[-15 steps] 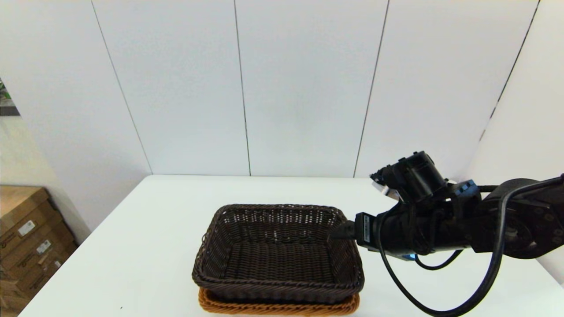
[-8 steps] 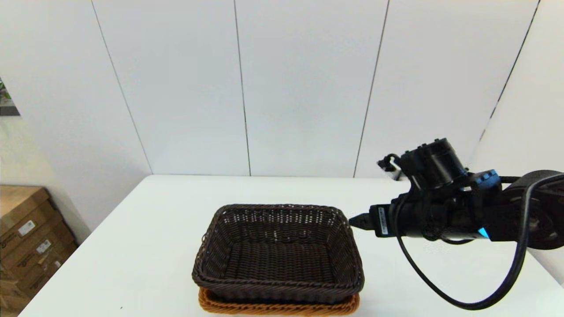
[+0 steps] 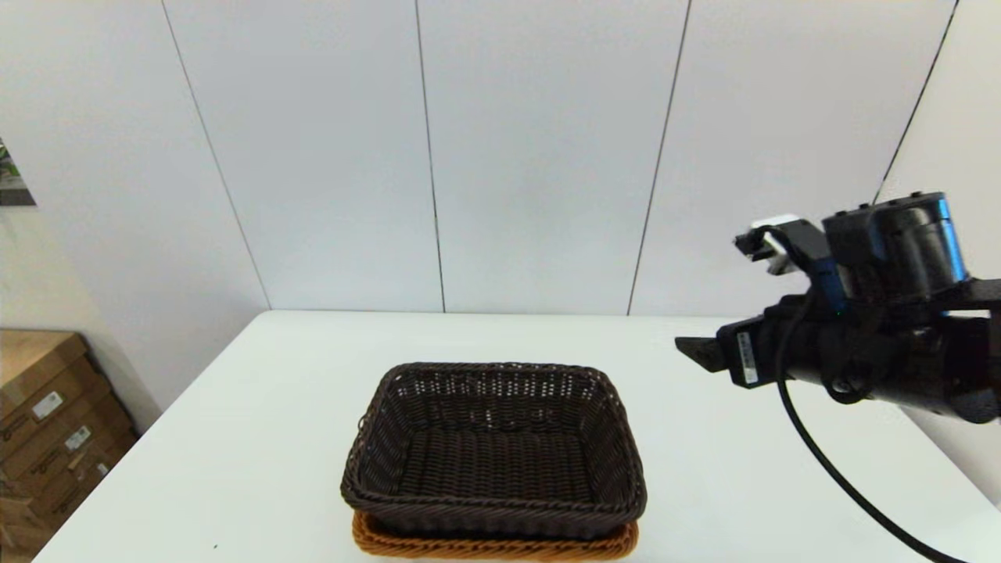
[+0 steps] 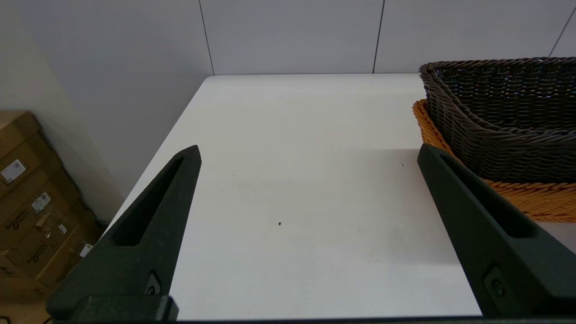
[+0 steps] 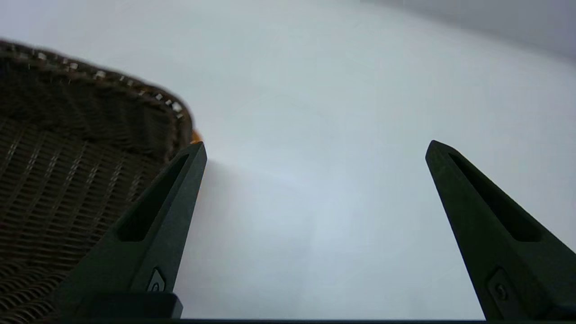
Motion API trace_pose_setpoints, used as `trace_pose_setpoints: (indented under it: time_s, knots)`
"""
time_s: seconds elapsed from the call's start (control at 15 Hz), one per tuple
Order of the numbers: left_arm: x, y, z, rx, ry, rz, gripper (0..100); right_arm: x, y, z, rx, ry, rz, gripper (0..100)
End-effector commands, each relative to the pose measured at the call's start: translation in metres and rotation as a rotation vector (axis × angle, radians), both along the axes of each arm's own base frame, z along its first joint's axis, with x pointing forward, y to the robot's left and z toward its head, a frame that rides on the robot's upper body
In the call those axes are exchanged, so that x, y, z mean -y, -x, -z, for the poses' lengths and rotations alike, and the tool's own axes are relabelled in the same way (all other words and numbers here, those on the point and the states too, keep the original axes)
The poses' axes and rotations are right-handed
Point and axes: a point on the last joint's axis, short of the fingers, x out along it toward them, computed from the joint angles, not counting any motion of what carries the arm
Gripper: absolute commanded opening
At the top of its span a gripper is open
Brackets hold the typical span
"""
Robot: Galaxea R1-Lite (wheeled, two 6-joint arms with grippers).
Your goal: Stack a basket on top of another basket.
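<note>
the dark brown basket [image 3: 493, 446] is nested on the orange-tan basket [image 3: 494, 542], so the right gripper [image 3: 692, 349] is held wide open, empty, right of it; the left gripper [image 4: 308, 157], open and empty, is parked to its left.

A white table [image 3: 258, 414] fills the near part of the scene, its far edge meeting a wall of pale grey panels [image 3: 539, 156] split by thin dark vertical seams. Off the table's left side, lower down, stand stacked brown cardboard boxes [image 3: 47, 422] bearing small white labels. A tiny dark speck [image 4: 279, 223] lies on the tabletop's left part.
</note>
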Motion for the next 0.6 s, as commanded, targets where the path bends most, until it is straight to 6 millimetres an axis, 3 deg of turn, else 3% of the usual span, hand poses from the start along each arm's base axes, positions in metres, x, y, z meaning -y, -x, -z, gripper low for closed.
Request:
trace_pose_setpoints:
  time_s: [0.07,0.33,0.6]
  knots:
    - [0.000,0.000,0.000,-0.001,0.000,0.000,100,0.042,0.064,-0.021,0.112,-0.005,0.068,100]
    - [0.000,0.000,0.000,-0.001,0.000,-0.001,100,0.086,0.124,-0.010,0.196,-0.026,0.236,100]
    - [0.000,0.000,0.000,-0.001,0.000,0.000,100,0.105,0.186,0.009,0.308,-0.034,0.356,100]
